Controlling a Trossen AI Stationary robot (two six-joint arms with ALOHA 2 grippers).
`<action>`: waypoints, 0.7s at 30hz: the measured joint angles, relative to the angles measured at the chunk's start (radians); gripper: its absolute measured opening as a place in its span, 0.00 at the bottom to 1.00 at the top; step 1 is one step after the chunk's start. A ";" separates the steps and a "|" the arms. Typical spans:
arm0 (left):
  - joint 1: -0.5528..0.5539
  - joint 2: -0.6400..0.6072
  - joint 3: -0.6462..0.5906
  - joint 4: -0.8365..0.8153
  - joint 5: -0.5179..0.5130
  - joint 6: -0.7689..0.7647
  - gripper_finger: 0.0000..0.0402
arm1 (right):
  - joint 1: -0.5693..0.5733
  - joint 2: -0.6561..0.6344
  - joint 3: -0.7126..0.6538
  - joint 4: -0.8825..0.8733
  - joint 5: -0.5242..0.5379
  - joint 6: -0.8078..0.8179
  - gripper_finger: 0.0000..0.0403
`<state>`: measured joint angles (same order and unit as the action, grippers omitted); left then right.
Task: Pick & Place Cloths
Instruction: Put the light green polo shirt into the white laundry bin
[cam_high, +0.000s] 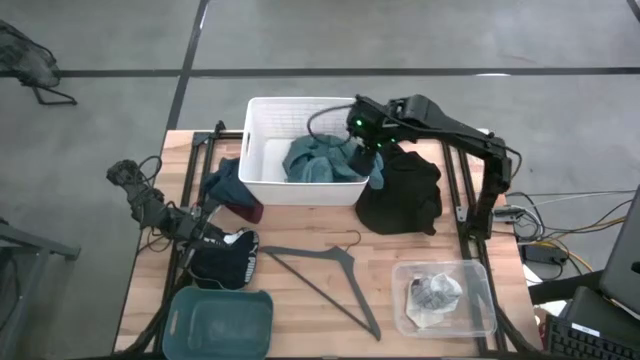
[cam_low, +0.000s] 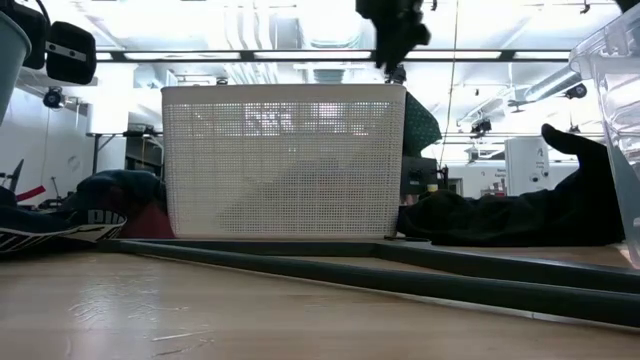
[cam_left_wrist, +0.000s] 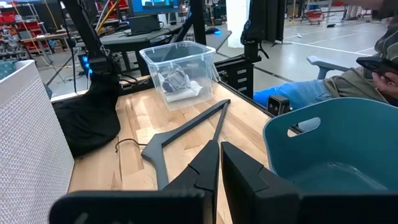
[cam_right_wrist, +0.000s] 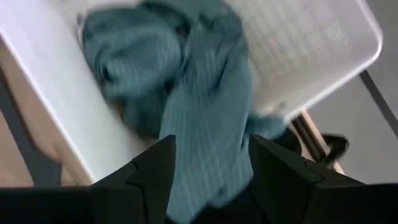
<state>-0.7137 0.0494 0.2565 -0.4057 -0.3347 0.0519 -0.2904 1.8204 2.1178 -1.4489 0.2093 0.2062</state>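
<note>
Your right end effector (cam_high: 368, 150), fingers parted around the teal cloth (cam_high: 318, 160), hangs over the basket (cam_high: 262, 150) at its 3 o'clock rim; next, let it drop fully inside, while the left end effector (cam_high: 215, 232) waits closed.

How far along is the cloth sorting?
Partly done: the teal cloth lies in the white basket, its end draped over the rim under the right gripper. Left: black cloth, navy printed cloth. Left gripper idles there.

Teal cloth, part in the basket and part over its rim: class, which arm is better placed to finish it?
Right. The right gripper is over the teal cloth at the basket; the left gripper sits far off.
</note>
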 joint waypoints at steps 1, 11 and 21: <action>0.000 0.000 0.000 -0.001 0.000 0.000 0.06 | 0.009 -0.017 -0.027 -0.008 0.001 0.000 0.50; 0.000 0.000 0.000 0.000 0.000 0.000 0.06 | 0.063 -0.205 -0.411 0.079 0.003 -0.002 0.43; 0.000 0.000 0.000 0.000 0.000 0.000 0.06 | 0.079 -0.329 -0.713 0.355 0.002 -0.051 0.45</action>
<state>-0.7136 0.0494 0.2565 -0.4056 -0.3347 0.0521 -0.2115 1.4917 1.4049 -1.0941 0.2109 0.1555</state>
